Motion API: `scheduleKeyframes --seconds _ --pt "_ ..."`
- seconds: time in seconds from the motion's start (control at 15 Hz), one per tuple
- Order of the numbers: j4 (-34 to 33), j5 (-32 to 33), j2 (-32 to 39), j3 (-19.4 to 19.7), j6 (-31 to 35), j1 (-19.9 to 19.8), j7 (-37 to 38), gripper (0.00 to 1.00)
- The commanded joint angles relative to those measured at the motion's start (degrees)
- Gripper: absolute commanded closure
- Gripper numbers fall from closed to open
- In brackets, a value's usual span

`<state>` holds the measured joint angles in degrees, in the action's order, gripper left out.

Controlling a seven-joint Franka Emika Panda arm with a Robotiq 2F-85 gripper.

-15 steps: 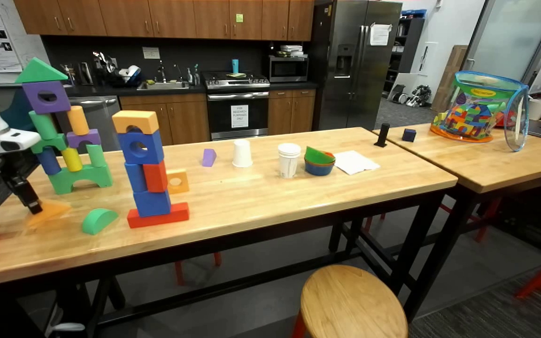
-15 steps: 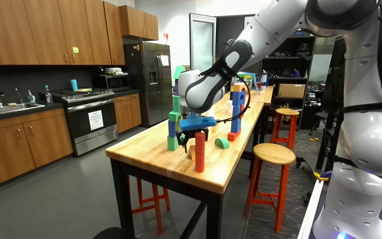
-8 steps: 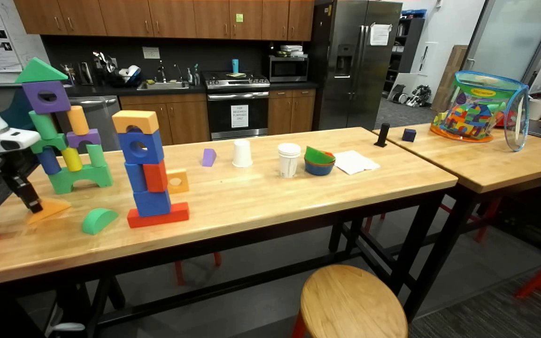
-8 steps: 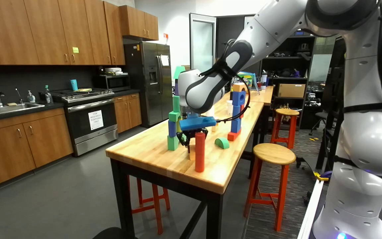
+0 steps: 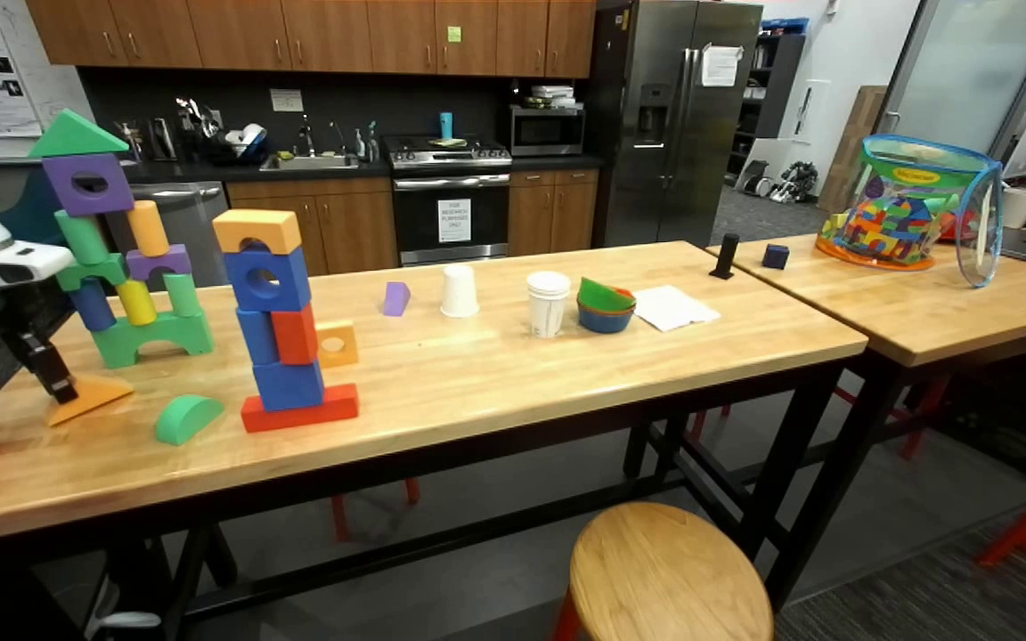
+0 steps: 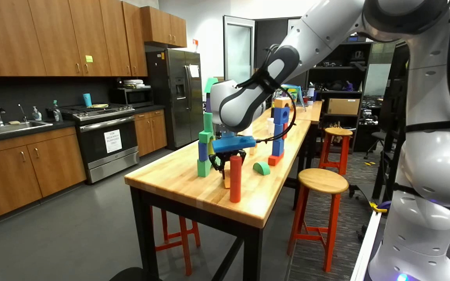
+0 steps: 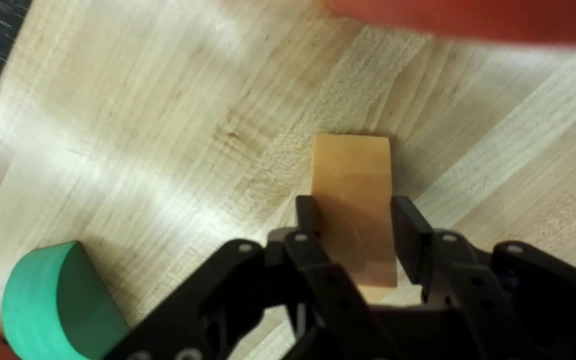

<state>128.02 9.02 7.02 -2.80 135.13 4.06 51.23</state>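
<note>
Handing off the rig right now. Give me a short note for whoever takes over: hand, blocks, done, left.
Hand: shut on the orange triangular block, gripping it from both sides.
Things: the orange block appears to rest on the table. The upright red column and the green half-round block are nearby, apart from it. The multicoloured tower and the blue-and-red tower both stand.
Done: the grip on the orange block.
Left: it does not look lifted yet. I'd mind the red column when moving.
</note>
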Motion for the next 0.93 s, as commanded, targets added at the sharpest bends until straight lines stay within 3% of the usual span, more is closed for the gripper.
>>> scheduleKeyframes --seconds 0.0,0.47,0.87 --pt "4.68 1.45 -8.02 0.17 -3.73 1.33 2.01 0.85" --pt "7.84 6.06 -20.6 -4.1 -13.37 0.39 3.47 0.85" --pt "8.83 6.96 -25.21 -7.11 -16.3 -0.3 4.21 0.85"
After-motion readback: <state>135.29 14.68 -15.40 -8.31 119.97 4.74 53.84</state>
